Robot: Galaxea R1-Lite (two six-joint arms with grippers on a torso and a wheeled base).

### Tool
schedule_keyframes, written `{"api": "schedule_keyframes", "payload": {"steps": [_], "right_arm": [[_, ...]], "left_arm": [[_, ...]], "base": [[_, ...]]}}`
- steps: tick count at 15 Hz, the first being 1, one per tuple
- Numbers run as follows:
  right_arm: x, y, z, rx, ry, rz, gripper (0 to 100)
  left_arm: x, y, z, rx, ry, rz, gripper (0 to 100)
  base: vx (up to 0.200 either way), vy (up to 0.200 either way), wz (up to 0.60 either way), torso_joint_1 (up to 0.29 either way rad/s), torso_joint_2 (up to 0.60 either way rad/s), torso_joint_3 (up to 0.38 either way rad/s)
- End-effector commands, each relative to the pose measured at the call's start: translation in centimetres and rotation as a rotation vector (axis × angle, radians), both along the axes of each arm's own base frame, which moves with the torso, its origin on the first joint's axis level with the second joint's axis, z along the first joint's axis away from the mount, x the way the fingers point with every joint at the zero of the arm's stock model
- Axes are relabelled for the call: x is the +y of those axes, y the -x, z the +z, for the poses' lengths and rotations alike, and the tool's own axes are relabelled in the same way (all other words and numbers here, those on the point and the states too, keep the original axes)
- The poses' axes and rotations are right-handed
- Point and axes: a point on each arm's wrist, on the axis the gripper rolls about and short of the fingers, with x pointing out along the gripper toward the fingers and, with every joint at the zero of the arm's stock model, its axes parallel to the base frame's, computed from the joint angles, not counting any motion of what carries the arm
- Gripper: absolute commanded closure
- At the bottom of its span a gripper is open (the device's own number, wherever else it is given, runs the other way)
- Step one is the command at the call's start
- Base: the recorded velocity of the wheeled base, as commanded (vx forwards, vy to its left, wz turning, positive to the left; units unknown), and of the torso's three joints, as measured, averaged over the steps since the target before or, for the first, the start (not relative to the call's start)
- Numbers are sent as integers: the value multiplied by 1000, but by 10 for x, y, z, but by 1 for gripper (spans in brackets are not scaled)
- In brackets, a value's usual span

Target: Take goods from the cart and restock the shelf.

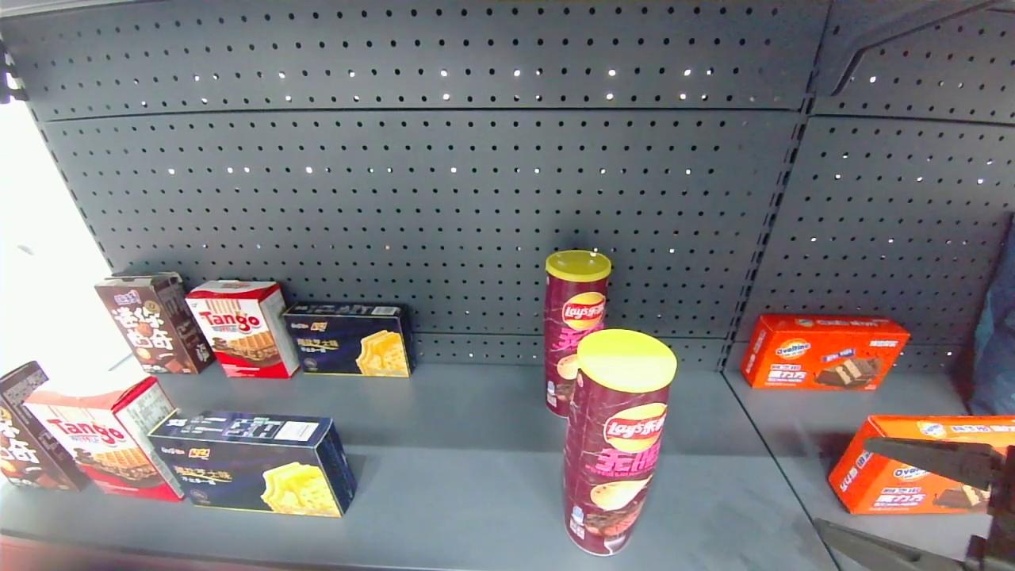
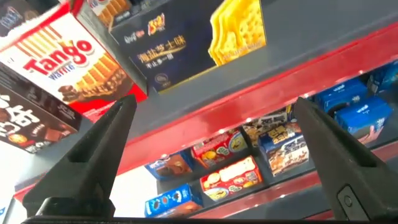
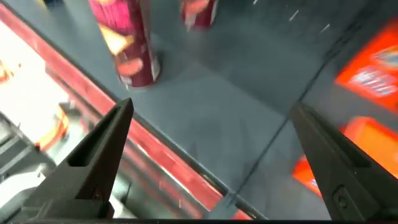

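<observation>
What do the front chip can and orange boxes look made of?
Front chip can: probably a paperboard tube with glossy printed wrap, going by its sheen; its yellow lid looks like smooth plastic. Orange boxes: likely thin printed cardboard, with crisp folded edges.

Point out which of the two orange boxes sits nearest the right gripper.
The front orange box, near the front edge of the shelf: the open right gripper overlaps it in the head view. The other orange box stands farther back, by the pegboard.
</observation>
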Motion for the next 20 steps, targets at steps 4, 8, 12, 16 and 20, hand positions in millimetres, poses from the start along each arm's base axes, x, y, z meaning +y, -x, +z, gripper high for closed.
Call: {"api": "schedule_keyframes", "payload": {"steps": [4,8,12,16,20], "right_arm": [[27,-45,-6,114,74,0,0],[43,-71,-2,131,84,6,0],[54,-74,-8,146,98,45,0],[62,-81,-12,154,118,40,0],[72,-87,-16,161,127,58,0]], "left_arm": [[2,4,-13,-8,7,0,0],[2,5,-14,-12,13,4,0],[2,5,-14,-10,15,3,0],[2,5,-14,-1,49,30,0],[2,5,-14,0,54,31,0]], "base": [[0,0,0,0,0,0],[0,0,0,0,0,0],[0,0,0,0,0,0],[0,0,0,0,0,0],[0,0,0,0,0,0]]}}
